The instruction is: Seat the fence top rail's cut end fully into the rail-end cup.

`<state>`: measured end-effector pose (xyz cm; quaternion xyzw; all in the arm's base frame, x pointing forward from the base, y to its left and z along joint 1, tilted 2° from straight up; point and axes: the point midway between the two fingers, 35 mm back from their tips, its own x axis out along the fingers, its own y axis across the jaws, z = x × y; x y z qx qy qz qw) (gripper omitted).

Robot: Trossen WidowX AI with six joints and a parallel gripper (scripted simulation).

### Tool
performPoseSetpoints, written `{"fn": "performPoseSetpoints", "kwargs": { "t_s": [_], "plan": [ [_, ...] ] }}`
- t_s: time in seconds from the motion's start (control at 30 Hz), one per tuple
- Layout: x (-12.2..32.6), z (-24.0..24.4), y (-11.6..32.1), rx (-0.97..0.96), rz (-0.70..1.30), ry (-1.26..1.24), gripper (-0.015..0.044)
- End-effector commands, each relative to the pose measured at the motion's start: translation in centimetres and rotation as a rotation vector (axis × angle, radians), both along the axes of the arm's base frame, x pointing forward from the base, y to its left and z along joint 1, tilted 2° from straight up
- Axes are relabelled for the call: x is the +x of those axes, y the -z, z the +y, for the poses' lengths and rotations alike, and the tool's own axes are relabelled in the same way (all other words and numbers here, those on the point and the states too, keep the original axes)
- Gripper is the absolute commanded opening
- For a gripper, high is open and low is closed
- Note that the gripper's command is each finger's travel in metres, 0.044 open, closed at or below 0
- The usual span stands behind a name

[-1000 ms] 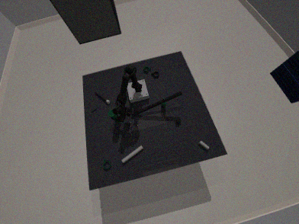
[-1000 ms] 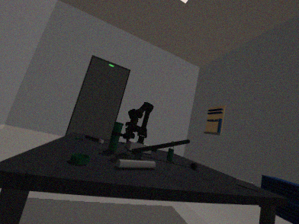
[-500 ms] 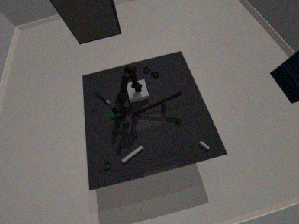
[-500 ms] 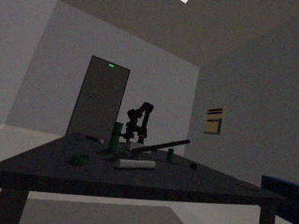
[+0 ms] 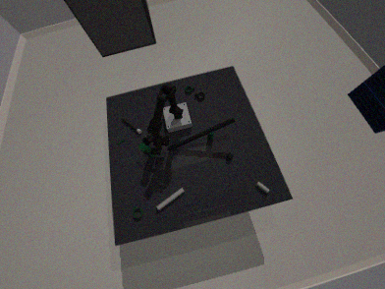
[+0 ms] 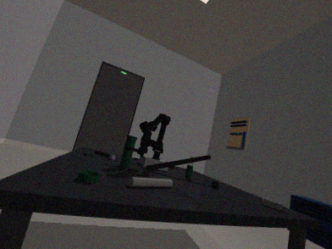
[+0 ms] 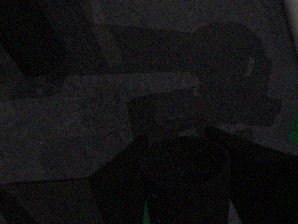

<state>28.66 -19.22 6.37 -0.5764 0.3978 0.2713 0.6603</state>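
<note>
The long dark rail (image 5: 202,134) (image 6: 179,162) slants up and away from beside the green post (image 5: 143,146) (image 6: 128,153), near end lower, while the claw (image 5: 158,144) (image 6: 136,150) (image 7: 176,137) grips a dark round piece (image 7: 186,162).

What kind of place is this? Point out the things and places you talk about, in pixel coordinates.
Perhaps a small workshop or test room: a robot arm (image 5: 156,118) (image 6: 163,120) stands on a dark table (image 5: 221,182) (image 6: 148,203), with a tall dark door-like panel (image 5: 118,25) (image 6: 110,106) beyond.

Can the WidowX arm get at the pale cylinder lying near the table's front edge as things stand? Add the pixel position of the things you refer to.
Probably not yet: the fingers are shut on a dark round part (image 7: 185,162) and would have to let go first. Around the pale cylinder (image 5: 170,199) (image 6: 152,182) itself, nothing seems to stand over it.
</note>
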Motion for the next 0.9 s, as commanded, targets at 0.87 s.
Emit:
{"fn": "performPoseSetpoints", "kwargs": {
  "t_s": [0.87],
  "plan": [
    [-2.4,0.1,0.2,-0.018,0.002,-0.244,0.0000]
  ]
}}
